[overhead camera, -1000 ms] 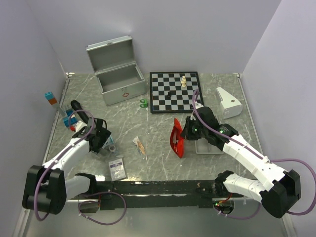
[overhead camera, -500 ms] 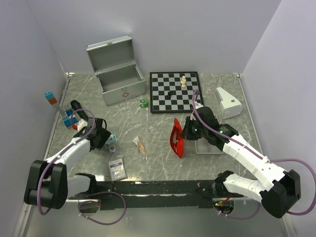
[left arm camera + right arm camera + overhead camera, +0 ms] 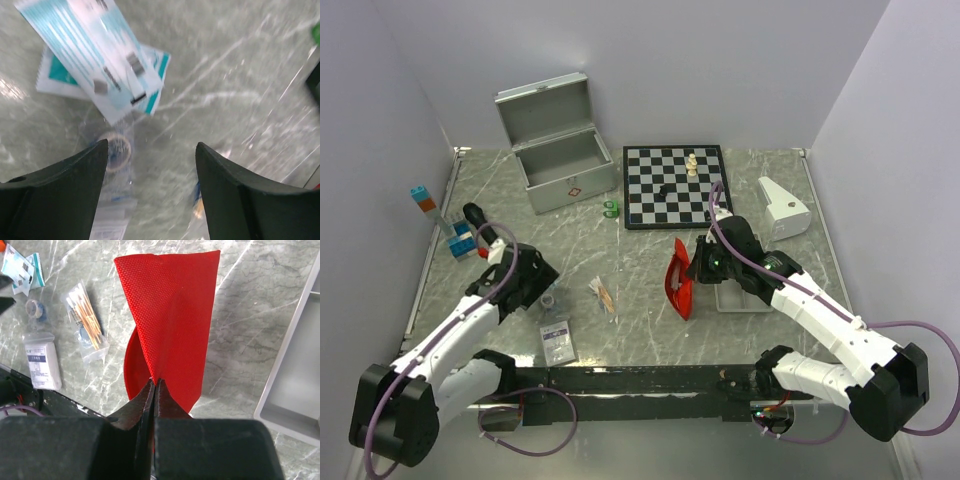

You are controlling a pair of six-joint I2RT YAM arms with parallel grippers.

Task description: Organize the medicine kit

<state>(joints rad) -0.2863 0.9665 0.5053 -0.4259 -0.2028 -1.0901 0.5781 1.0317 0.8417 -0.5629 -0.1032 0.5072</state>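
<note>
The right gripper (image 3: 154,382) is pinching the flat red fabric pouch (image 3: 170,315) by one edge, holding it upright near the middle of the grey marbled table (image 3: 640,250). The left gripper (image 3: 151,145), jaws spread and empty, is hovering over teal-and-white paper sachets (image 3: 95,60) near the left edge. The boxy silver metal case (image 3: 565,170) is standing open at the far left corner. So thin a pinch could let the limp pouch slip.

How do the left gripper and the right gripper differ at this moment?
The left gripper is open and empty; the right gripper is shut on the red pouch. The left gripper hovers over teal-white packets; the right gripper holds its pouch beside the grey tray. Both point down at the table.
</note>
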